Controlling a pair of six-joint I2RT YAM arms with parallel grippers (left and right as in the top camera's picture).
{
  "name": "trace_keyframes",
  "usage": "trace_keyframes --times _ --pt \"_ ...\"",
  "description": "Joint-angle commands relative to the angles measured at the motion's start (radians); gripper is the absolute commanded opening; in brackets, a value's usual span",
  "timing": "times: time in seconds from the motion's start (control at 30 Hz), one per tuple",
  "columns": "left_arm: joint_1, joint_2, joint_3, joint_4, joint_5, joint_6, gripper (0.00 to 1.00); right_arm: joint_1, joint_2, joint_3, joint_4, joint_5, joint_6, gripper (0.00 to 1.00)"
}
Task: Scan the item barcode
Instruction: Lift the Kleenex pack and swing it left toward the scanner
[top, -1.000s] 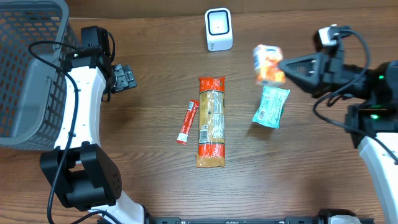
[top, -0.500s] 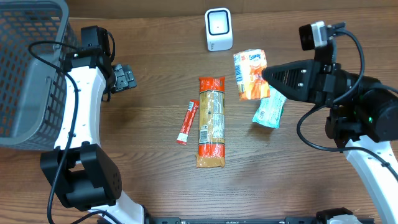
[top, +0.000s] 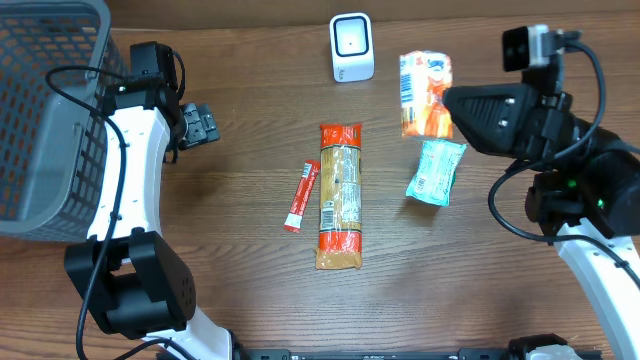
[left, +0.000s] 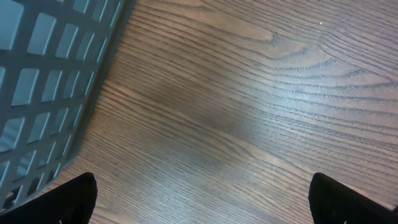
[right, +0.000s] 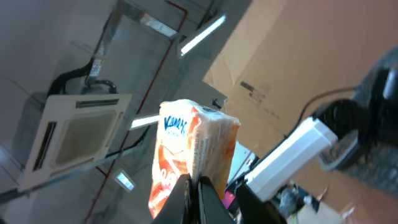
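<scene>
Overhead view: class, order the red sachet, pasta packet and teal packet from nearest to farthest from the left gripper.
1. Red sachet, left of centre, nearest the left gripper.
2. Pasta packet, in the middle.
3. Teal packet, right side.

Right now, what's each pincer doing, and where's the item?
Left pincer open, empty, near basket. Right pincer shut on orange packet, held up beside white scanner. Red sachet, pasta packet and teal packet between them.
</scene>
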Motion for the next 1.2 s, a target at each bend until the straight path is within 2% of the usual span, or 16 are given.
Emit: trace_keyframes --times 0.0,0.5,0.6,0.77,0.9,0.97,1.17 --pt "0.002 -0.008 0.018 0.000 0.005 0.011 1.00 -0.030 -0.006 0.013 0.057 0.037 0.139 0.04" --pt "0.002 -0.008 0.018 0.000 0.005 0.011 1.00 -0.034 -0.006 0.014 0.088 0.014 0.137 0.04" --pt "0.002 -0.008 0.018 0.000 0.005 0.011 1.00 -0.034 -0.006 0.013 0.061 -0.049 0.045 0.04" --pt "0.002 -0.008 0.018 0.000 0.005 0.011 1.00 -0.034 -0.005 0.013 -0.188 -0.243 -0.219 0.04" --pt "0.002 -0.008 0.018 0.000 0.005 0.011 1.00 -0.034 -0.005 0.013 -0.490 -0.397 -0.533 0.04" --pt "0.002 -0.008 0.018 0.000 0.005 0.011 1.00 -0.032 -0.005 0.013 -0.674 -0.449 -0.752 0.04" --pt "0.002 -0.008 0.018 0.000 0.005 0.011 1.00 -0.031 -0.005 0.013 -1.115 -0.435 -1.215 0.04"
